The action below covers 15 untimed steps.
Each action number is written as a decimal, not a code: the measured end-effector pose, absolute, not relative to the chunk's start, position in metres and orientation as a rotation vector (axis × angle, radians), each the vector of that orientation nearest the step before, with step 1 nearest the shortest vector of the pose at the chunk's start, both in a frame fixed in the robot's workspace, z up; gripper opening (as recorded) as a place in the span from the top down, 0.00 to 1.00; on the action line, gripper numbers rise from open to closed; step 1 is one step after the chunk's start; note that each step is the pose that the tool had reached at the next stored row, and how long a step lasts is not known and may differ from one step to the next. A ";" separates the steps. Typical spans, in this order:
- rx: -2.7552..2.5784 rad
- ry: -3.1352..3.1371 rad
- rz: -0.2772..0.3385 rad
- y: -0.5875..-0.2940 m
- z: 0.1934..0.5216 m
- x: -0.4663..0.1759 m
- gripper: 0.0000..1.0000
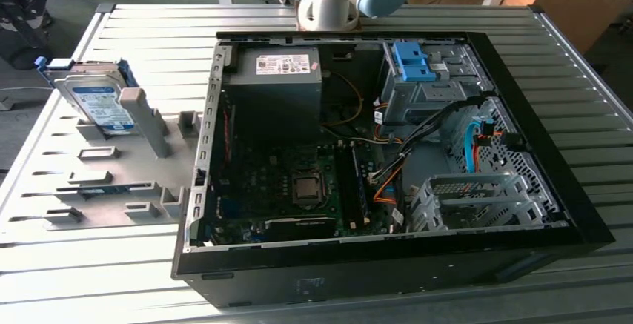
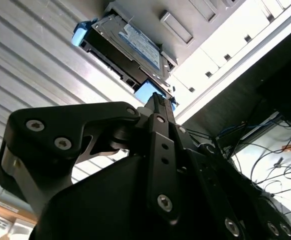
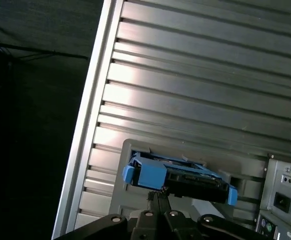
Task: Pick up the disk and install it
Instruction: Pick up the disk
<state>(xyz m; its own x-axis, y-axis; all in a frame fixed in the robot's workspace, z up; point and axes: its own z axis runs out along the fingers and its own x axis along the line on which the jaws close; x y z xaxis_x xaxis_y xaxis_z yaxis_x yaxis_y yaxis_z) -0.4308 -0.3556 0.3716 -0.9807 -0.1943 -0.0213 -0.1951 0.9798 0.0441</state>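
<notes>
Disk [image 1: 99, 101], exterior view: stands on edge in the grey rack [image 1: 129, 190], upper left of the frame, outside the open case [image 1: 550, 153].
Second wrist view: we see the gripper [image 2: 158, 102] pressed together, holding nothing.
First wrist view: gripper [image 3: 158, 196] points at the disk [image 3: 150, 172].
Risk: we judge closed tips would topple it rather than straddle it.

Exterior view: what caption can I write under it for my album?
The disk stands on edge on a grey holder beside the open computer case, on a slatted metal table.
</notes>
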 end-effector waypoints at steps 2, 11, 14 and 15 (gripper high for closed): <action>-0.362 3.104 0.072 -0.356 0.372 -0.431 0.89; -0.431 3.096 0.073 -0.356 0.372 -0.431 0.89; -0.468 3.091 0.073 -0.356 0.371 -0.431 0.89; -0.491 3.088 0.073 -0.356 0.371 -0.431 0.89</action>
